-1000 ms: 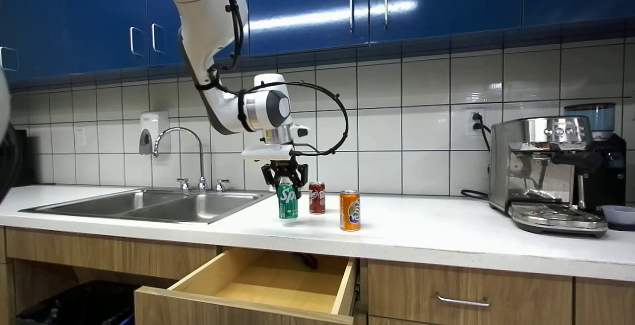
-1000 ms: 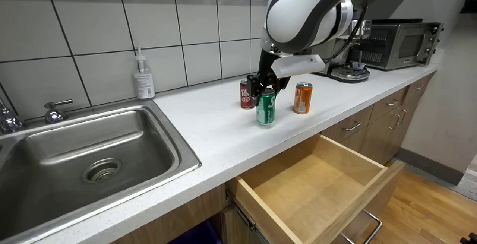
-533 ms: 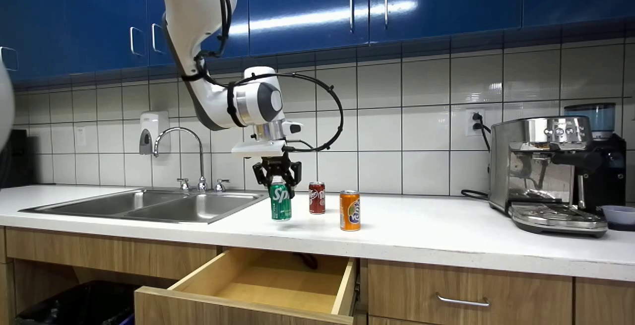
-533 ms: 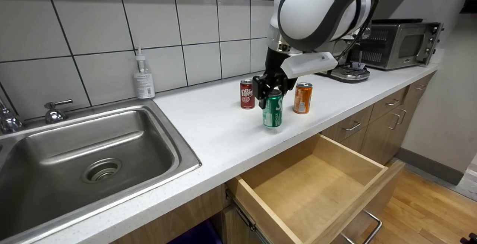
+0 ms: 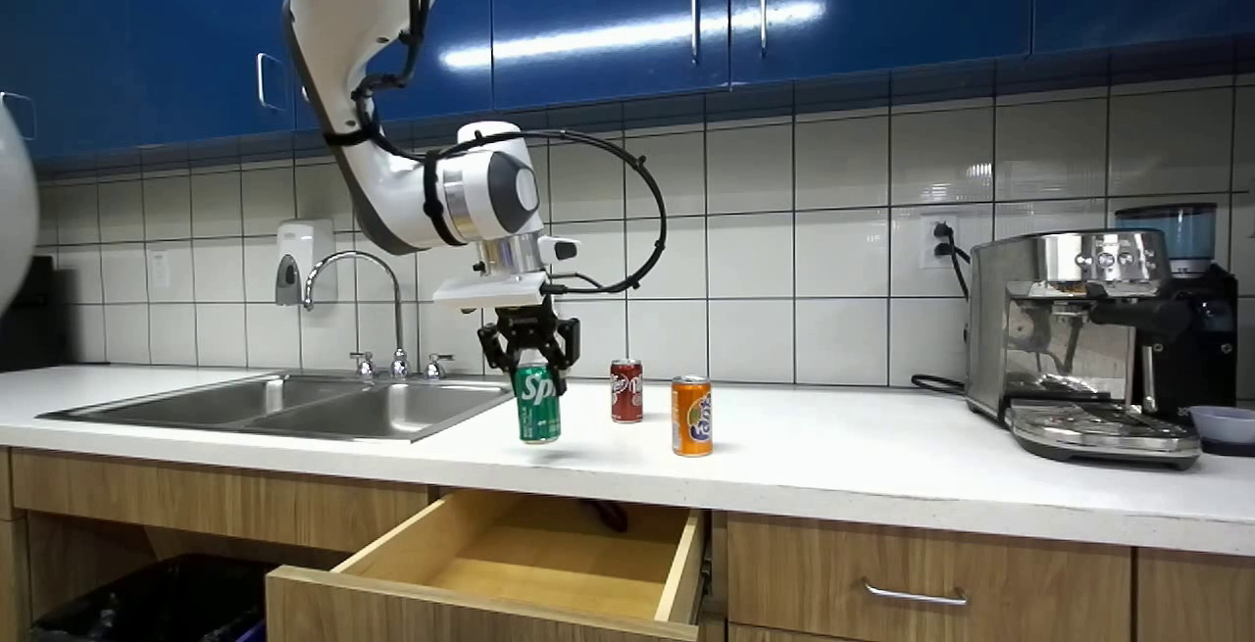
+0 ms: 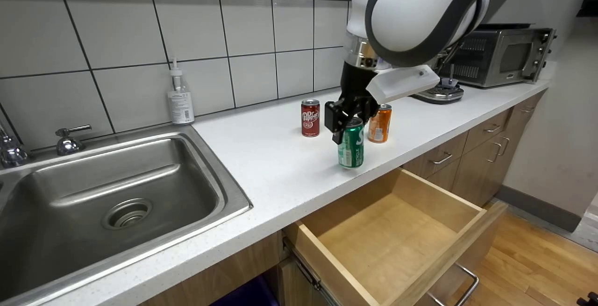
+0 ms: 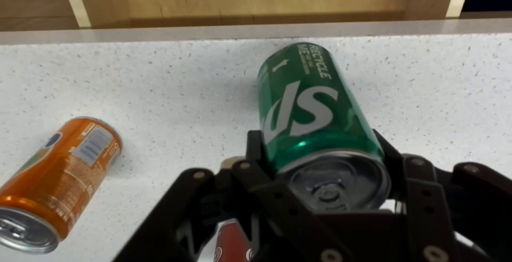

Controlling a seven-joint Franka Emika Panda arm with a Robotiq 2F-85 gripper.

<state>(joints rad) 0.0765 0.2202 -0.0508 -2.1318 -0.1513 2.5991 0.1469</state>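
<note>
Green soda can (image 7: 308, 106) is clenched between the two fingers of my hand (image 7: 318, 144), which press its sides near the top. I have it over the desk (image 5: 833, 436), close to the front edge, nearly upright with a slight tilt; its base looks just clear of the surface, though from this far off I find that gap hard to judge. Beyond that edge and lower than the desk, the drawer (image 6: 383, 236) stands pulled out. An orange can (image 5: 692, 417) stands upright near mine, and I see a red Dr Pepper can (image 6: 310, 118) farther back, toward the tiled wall (image 6: 257, 30). The sink (image 6: 236, 196) lies to one side of the cans; in an exterior view a coffee machine (image 5: 1069, 328) stands well apart on the opposite side.
</note>
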